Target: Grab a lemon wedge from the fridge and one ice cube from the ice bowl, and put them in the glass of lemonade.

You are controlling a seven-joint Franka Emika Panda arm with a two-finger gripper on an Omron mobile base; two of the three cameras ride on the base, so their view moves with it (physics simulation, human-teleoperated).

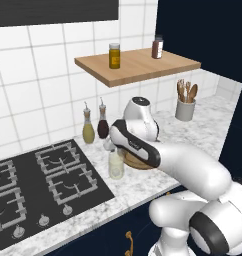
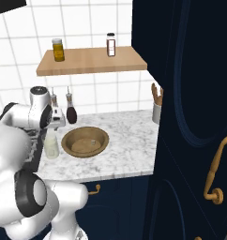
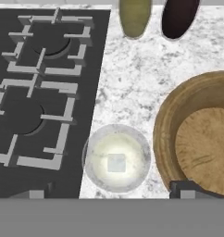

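- Over the marble counter (image 2: 124,140) beside the stove (image 3: 40,83), the gripper (image 3: 111,194) hangs straight above the glass of lemonade (image 3: 116,158); finger tips sit either side of the glass, spread wide, pinching nothing.
- One pale square ice cube (image 3: 116,162) floats in the glass, so the ice step looks done. No lemon wedge can be made out in the liquid.
- Judgement: the step in hand is the release over the glass. If the wedge isn't in yet, the next move calls for lifting clear without knocking the glass, then driving to the fridge.
- Wooden ice bowl (image 2: 85,141) sits just beside the glass; one tiny pale speck inside, too small to call.
- Count: one glass, one bowl, two spouted bottles, yellow-green (image 1: 88,130) and dark red (image 1: 103,126), two jars on the shelf (image 1: 138,67), one utensil pot (image 1: 185,107).
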